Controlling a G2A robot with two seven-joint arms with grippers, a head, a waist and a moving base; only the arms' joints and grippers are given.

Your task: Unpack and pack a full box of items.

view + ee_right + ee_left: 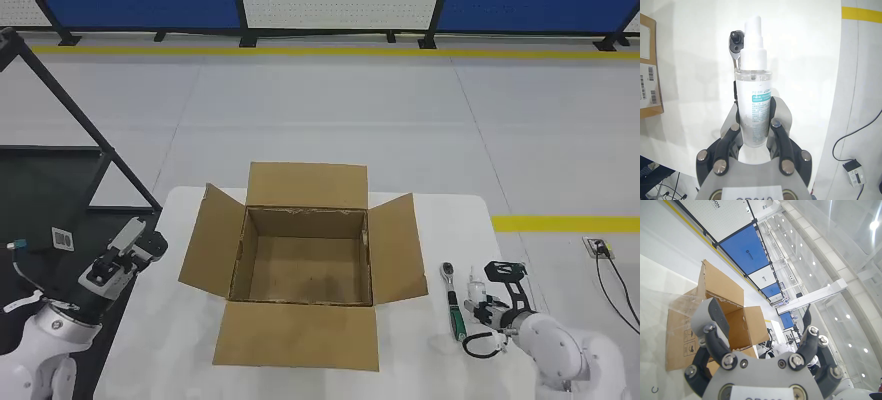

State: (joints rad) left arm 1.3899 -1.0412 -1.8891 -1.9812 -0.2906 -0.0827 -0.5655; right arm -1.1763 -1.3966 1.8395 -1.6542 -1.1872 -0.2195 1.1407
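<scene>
We see the box (297,335) standing in the middle of the bench (440,220) with all four flaps folded outward, which leaves its mouth free to reach from either side; from above, its floor looks bare. The right tool (755,111) is pinching a clear spray bottle (753,91) low on its body, one finger on each side of the label, so the white cap and nozzle jut out past the fingertips. We take the low grip as a way to keep the heavier, liquid-filled end under control. The bottle hangs over the right part of the bench, well apart from the box and just to the right of a ratchet wrench (452,292) that lies flat there. We cannot tell whether bottle and wrench touch. The wrench sits beside the box, not in it, and we read that, with the bare box floor, as the unpacking being about finished, the bottle being either the last thing out or the first to go back in. The left tool (761,313) hovers off the bench's left edge with its fingers spread wide and nothing between them, pointed toward the box, in our judgement parked out of the other arm's way.
</scene>
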